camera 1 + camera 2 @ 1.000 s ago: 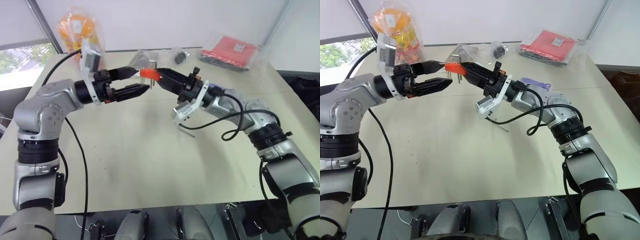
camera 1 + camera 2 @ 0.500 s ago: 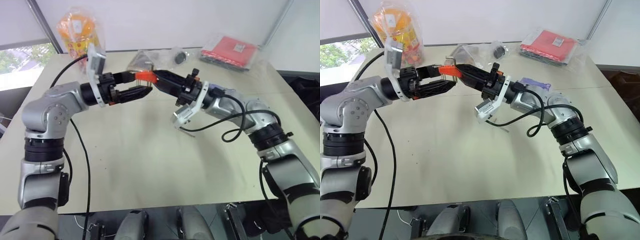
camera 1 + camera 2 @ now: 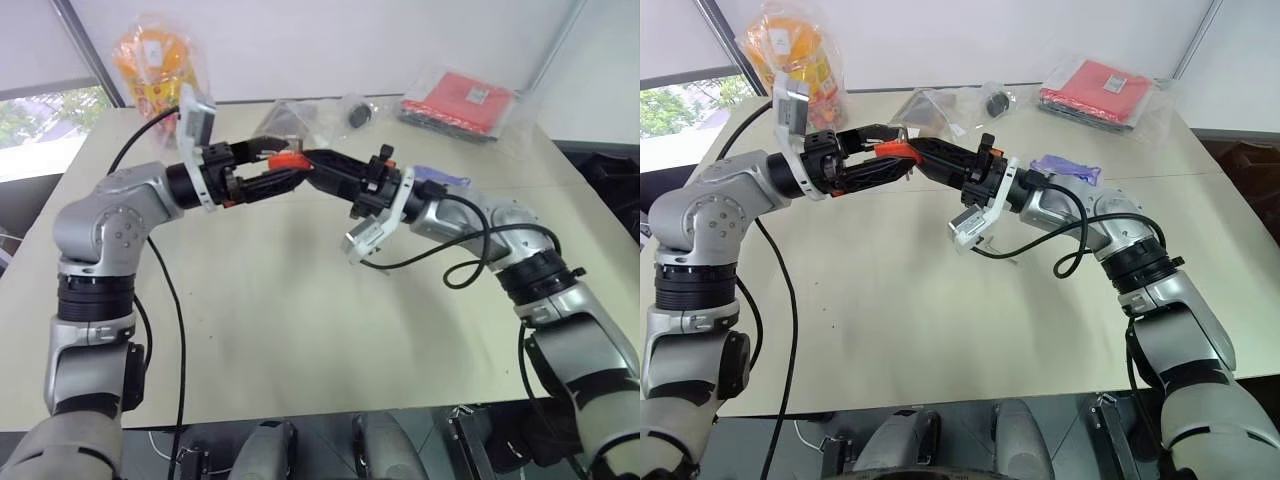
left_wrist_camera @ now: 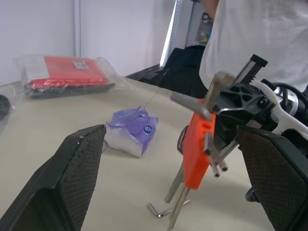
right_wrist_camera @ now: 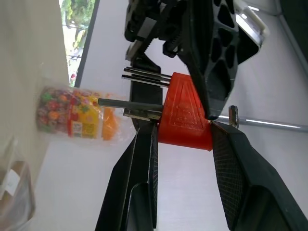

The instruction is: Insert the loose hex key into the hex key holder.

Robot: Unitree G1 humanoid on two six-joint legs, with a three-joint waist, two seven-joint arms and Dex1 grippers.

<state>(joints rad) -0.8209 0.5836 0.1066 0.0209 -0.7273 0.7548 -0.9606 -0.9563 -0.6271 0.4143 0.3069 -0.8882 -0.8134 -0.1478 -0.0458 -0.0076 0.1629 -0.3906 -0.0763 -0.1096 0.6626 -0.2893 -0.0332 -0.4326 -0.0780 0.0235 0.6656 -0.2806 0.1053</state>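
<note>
Above the worktop: the hex key holder (image 3: pixel 291 160), a small red-orange block with short grey keys sticking out, is held in mid-air between the two arms.
Right claw (image 5: pixel 182 126): it is closed on the hex key holder, one black finger pressed to each side of the block, as seen in the right wrist view.
Left claw (image 3: pixel 282 166): its fingers are spread wide, and the holder is seen between them without contact in the left wrist view.
Loose hex key (image 4: pixel 159 211): a thin L-shaped rod is lying on the worktop (image 3: pixel 300 330), below the holder and near a purple packet (image 4: pixel 131 130).
Far edge of the worktop: a flat red packet in clear plastic (image 3: pixel 462 100), a clear bag with dark parts (image 3: pixel 300 118) and an orange packet of sweets (image 3: pixel 152 60) are laid out.
Background: a person in a white top (image 4: pixel 260 38) is seen behind the right claw in the left wrist view.
</note>
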